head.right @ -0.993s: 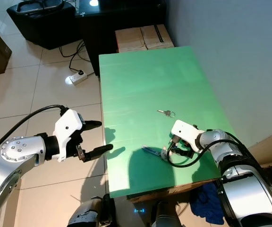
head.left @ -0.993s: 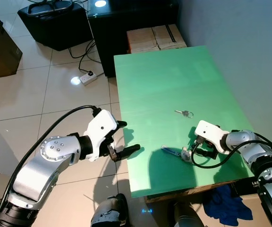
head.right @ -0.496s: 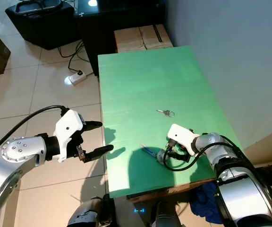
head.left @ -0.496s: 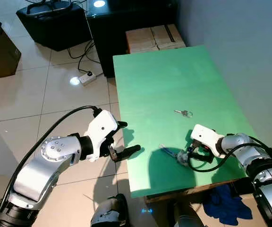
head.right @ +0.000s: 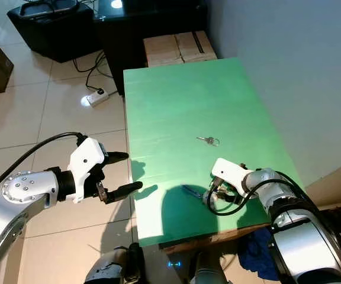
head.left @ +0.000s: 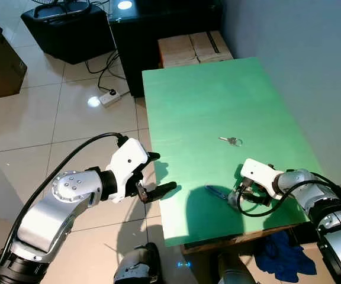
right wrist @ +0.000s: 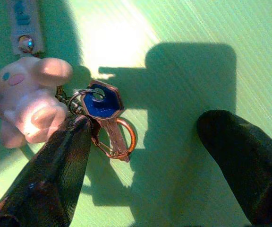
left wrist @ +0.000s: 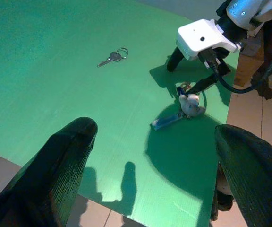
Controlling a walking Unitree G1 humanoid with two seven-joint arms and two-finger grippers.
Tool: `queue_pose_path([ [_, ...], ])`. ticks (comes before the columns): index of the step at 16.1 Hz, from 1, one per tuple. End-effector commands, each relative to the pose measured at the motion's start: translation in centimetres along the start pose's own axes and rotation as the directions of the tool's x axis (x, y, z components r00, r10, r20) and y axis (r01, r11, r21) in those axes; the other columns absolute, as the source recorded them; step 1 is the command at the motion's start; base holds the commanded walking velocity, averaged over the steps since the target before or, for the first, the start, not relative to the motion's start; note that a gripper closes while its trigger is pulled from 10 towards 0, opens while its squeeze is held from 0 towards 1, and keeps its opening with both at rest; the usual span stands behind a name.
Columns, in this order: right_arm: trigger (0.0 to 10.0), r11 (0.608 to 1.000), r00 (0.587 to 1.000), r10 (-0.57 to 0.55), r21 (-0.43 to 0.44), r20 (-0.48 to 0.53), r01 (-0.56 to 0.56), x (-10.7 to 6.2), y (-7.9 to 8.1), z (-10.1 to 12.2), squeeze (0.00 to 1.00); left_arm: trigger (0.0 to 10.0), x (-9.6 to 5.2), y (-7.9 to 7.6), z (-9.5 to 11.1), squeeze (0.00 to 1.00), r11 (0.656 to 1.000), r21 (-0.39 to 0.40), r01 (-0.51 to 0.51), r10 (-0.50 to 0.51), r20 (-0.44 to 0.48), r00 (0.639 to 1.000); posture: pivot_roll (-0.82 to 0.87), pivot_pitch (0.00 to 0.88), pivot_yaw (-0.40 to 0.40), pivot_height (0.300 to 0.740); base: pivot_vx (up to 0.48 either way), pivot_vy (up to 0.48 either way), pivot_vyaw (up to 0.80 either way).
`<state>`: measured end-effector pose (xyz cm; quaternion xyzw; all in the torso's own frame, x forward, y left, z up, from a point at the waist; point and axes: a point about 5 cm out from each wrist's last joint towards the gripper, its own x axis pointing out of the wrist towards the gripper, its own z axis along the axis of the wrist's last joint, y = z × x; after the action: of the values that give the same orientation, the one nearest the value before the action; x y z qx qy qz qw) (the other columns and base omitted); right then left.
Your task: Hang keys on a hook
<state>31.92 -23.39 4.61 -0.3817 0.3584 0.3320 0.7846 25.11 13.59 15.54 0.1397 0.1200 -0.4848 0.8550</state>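
Jaws of the right gripper (right wrist: 140, 161) spread open — keys (right wrist: 103, 118) touching one finger.

A bright green desk (head.left: 206, 100) carries a blue-headed key (right wrist: 102, 105) on a coppery ring, joined to a pale pink plush charm (right wrist: 25, 97). A plain silver key (head.left: 230, 141) lies apart. The floor (head.left: 34, 124) has glossy cream tiles.

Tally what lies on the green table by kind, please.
Key bunches with a charm: 1
Plain single keys on a ring: 1
Grippers over the table: 1, the right gripper
Total: 3
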Motion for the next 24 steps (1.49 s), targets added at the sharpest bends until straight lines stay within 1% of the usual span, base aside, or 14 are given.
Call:
queue_pose_path([
  [1, 7.5, 1.000, 0.998, -0.017, 0.023, -0.056, 0.018, 0.0, 0.4, -1.4, 0.00, 10.0, -0.1, -0.3, -0.3, 0.00, 1.000, 0.008, 0.010, -0.010, -0.019, 1.000, -0.03, 0.207, 0.070, 0.740, 0.000, 0.000, 0.00],
  [2, 5.3, 0.999, 0.998, -0.034, 0.039, -0.047, 0.036, -0.1, 0.2, -1.4, 0.00, 10.0, -0.1, -0.3, -0.4, 0.00, 1.000, 0.009, 0.010, -0.010, -0.019, 1.000, -0.03, 0.203, 0.069, 0.740, 0.000, 0.000, 0.00],
  [3, 3.9, 0.998, 0.998, -0.045, 0.046, -0.044, 0.047, -0.1, 0.1, -1.3, 0.00, 10.0, -0.1, -0.3, -0.4, 0.00, 1.000, 0.009, 0.009, -0.009, -0.019, 1.000, -0.03, 0.201, 0.069, 0.740, 0.000, 0.000, 0.00],
  [4, 1.0, 0.997, 0.998, -0.057, 0.054, -0.039, 0.059, -0.1, -0.1, -1.2, 0.00, 10.0, -0.1, -0.2, -0.4, 0.00, 1.000, 0.009, 0.009, -0.009, -0.019, 1.000, -0.03, 0.200, 0.069, 0.740, 0.000, 0.000, 0.00],
  [5, 0.0, 0.996, 0.997, -0.062, 0.059, -0.035, 0.064, -0.2, -0.2, -1.1, 0.00, 10.0, -0.1, -0.2, -0.5, 0.00, 1.000, 0.009, 0.009, -0.009, -0.019, 1.000, -0.03, 0.198, 0.069, 0.740, 0.000, 0.000, 0.00],
  [17, 0.0, 0.993, 0.998, -0.059, 0.096, -0.034, 0.062, -0.3, -0.2, -1.4, 0.00, 10.0, 0.0, -0.3, -0.2, 0.00, 1.000, 0.015, 0.013, -0.013, -0.015, 1.000, -0.03, 0.198, 0.071, 0.740, 0.000, 0.000, 0.00],
  [22, 0.0, 0.987, 0.996, -0.087, 0.130, -0.030, 0.090, -0.6, -0.7, -1.4, 0.00, 10.0, 0.0, -0.3, -0.1, 0.00, 1.000, 0.017, 0.015, -0.014, -0.015, 1.000, -0.03, 0.198, 0.073, 0.740, 0.000, 0.000, 0.00],
  [24, 0.0, 0.982, 0.994, -0.107, 0.158, -0.018, 0.108, -0.7, -1.0, -1.4, 0.00, 10.0, 0.0, -0.3, -0.1, 0.00, 1.000, 0.018, 0.015, -0.015, -0.016, 1.000, -0.03, 0.199, 0.073, 0.740, 0.000, 0.000, 0.00],
])
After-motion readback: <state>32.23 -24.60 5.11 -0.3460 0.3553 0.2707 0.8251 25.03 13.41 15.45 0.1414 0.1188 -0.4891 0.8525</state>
